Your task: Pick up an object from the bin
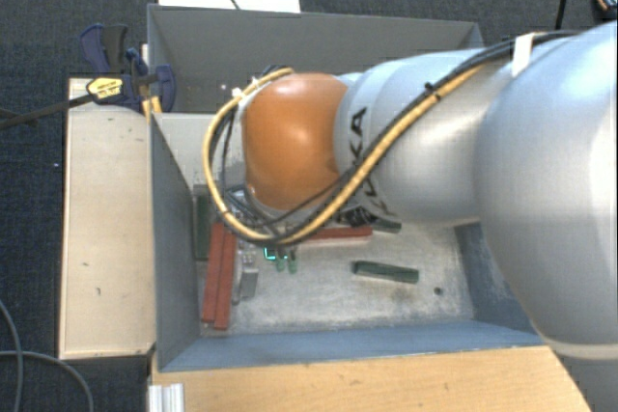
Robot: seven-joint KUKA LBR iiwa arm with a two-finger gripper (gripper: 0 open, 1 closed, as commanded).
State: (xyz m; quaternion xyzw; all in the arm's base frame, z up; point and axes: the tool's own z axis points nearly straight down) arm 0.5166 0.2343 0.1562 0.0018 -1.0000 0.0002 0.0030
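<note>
**Lower left of the bin: hand down beside the red-brown bar**

Toward the lower left of the frame, my hand (253,273) sits low in the bin (319,43), just below the orange cover (290,140) on the wrist. That cover and the cable loop (224,135) hide most of it, so I cannot tell how far it is open. I see nothing held in it.

One of the closest things is a long red-brown bar (218,280), lying almost upright in the frame along the bin's left wall, just left of the hand. I take it as the likeliest pick. A dark green bar (385,272) lies flat on the floor well to the right. A red strip (340,232) shows from under the arm near the middle.

To do this step well, I would close across the red-brown bar's narrow width, not along its length. I would grip near its middle so it lifts level. The wall is the difficulty: the bar looks close against it, and the wall-side jaw may have little room. I would shift slightly left, set down gently, close, then lift straight up, watching that the cable loop stays off the rim.
</note>
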